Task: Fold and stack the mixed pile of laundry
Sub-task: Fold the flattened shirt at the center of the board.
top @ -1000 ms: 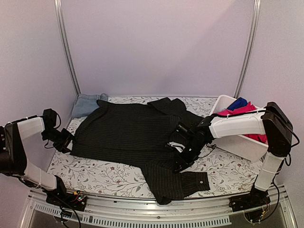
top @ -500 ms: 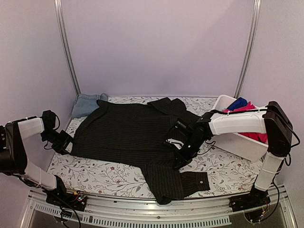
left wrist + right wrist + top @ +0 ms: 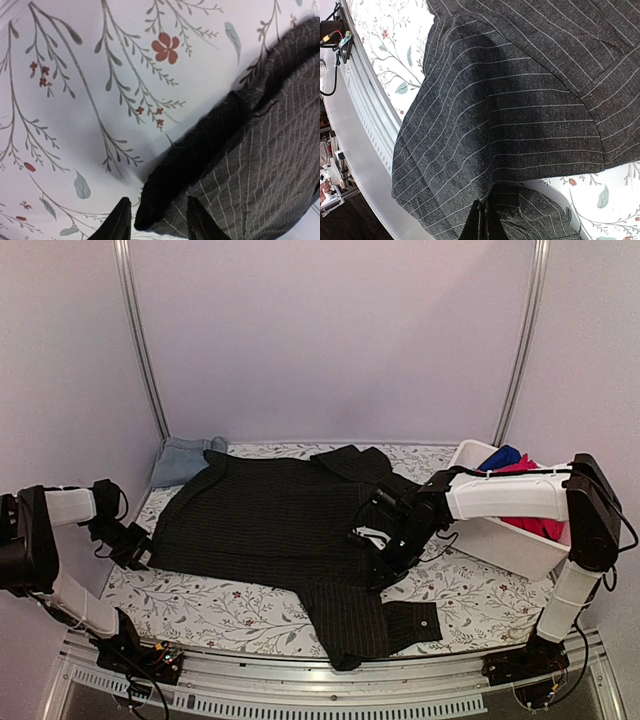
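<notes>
R arm hides most of the white bin [image 3: 505,535]. Only bits of red-pink cloth [image 3: 517,471] and royal blue cloth [image 3: 500,454] peek over it. Denim piece [image 3: 183,458] sits far-left, partly tucked behind the black pinstriped shirt [image 3: 280,520], which lies spread across the tabletop [image 3: 220,605].

My left tool [image 3: 157,225] is low at the shirt's left hem, jaws partway apart w/ the hem between. Can't tell if it bites. L elbow is bent.

My right tool [image 3: 480,215] is closed, pinching a thin shirt fold. Forearm reaches left, wrist tipped down.
</notes>
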Robot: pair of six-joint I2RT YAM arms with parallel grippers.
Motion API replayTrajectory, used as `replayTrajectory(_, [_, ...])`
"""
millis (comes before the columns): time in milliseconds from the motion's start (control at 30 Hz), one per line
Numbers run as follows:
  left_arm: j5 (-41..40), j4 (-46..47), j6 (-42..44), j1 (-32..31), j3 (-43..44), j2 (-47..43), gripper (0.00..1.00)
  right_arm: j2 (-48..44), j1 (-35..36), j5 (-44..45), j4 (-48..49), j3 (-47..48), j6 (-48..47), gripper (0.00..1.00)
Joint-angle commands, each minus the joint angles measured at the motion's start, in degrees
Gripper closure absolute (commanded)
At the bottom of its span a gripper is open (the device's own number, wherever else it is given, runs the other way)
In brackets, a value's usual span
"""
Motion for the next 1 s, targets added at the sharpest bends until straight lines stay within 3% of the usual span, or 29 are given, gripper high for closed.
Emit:
replayTrajectory(0, [0.3,-0.3,0.3,0.4,-2.3,-1.0,0.65,-2.6,-1.1,0.8,-1.2,0.5,-0.8,1.00])
replayTrajectory(167, [2.1,-0.5,-0.8,0.4,-3.1,-3.1,1.00,-3.5,-1.3,0.0,-2.0,0.4,-1.4,1.00])
replayTrajectory(500, [2.0,-7.6,-1.4,0.6,1.0,-9.5,1.00,-10.3,-1.0,-3.8,-4.8,-4.6,-1.4,1.00])
replayTrajectory(667, [3.8,-6.0,-0.2,0.4,5.1,-5.9,1.00,-10.0,-2.4,-1.8,-7.5,1.6,-3.0,1.00])
replayTrajectory(967, [6.2,-1.9,2.7,-2.7,15.6,4.6,1.00,-0.5,-11.1,1.6,-12.1,15.9,-6.2,1.00])
